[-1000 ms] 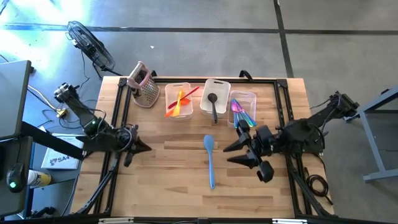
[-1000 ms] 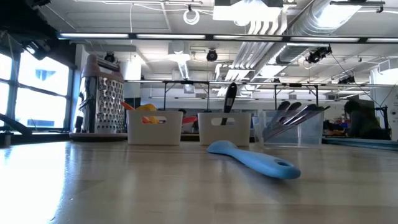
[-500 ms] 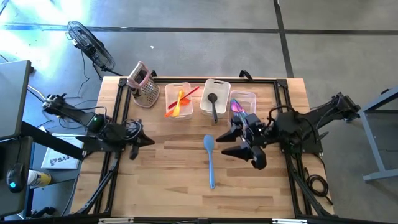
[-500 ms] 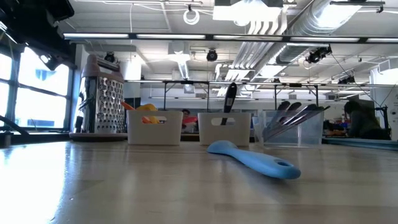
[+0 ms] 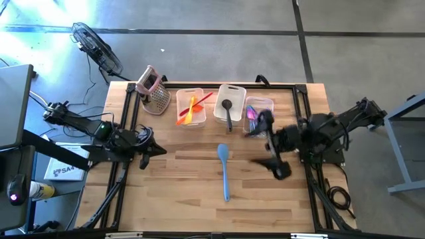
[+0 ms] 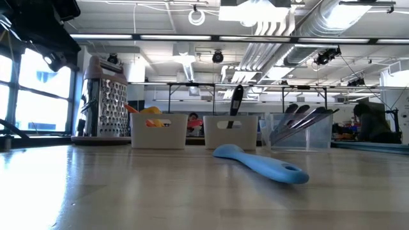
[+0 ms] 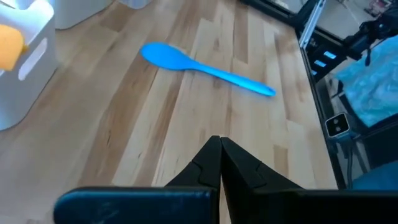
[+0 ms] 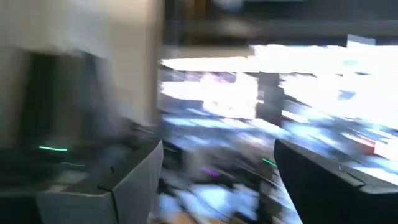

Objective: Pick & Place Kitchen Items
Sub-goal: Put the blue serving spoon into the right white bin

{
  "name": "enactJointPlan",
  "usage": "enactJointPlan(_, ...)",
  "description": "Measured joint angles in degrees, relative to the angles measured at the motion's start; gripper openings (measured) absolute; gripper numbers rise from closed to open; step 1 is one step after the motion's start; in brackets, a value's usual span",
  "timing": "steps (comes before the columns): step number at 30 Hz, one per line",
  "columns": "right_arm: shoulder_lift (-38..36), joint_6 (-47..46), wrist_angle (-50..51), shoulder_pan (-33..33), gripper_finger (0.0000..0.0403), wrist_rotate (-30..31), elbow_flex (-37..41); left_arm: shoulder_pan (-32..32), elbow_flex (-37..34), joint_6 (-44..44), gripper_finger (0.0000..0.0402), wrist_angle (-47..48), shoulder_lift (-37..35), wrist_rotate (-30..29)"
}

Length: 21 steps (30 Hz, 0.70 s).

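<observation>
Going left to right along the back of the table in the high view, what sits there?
Box grater → bin of orange, red and yellow utensils → bin with the dark spoon → clear bin of purple and blue utensils.

Left gripper [image 5: 159, 149] closed; right gripper [image 5: 260, 147] spread wide.

Your worktop [image 5: 186, 199] is a pale wooden slab in a black frame. Along its far edge stand a metal box grater [image 5: 154, 93] at the left corner and three bins [image 5: 230, 104] in a row beside it. A blue spatula [image 5: 224, 169] lies alone mid-surface, head toward the bins.
</observation>
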<state>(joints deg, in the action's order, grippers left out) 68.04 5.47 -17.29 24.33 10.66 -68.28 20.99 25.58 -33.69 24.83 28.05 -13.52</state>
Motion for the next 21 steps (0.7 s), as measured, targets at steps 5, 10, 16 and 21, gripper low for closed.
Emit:
enactJointPlan(5,0.7,3.8,18.0,4.1,0.03,20.7,-5.9,0.0,0.0,-0.1,0.0001,-1.5,0.0,0.0)
enactJointPlan(10,6.1,-6.8,37.1,7.2,0.03,31.6,-16.2,0.0,0.0,-1.0,0.0001,-1.1,0.1,0.8)
enactJointPlan(16,15.1,-27.7,60.1,6.8,0.03,28.4,-27.7,0.0,0.0,-1.8,0.0001,-1.2,1.9,3.7)
enactJointPlan(21,21.7,-49.4,70.8,3.1,0.03,15.3,-30.2,0.0,0.0,-2.7,0.0001,-1.8,4.6,6.1)
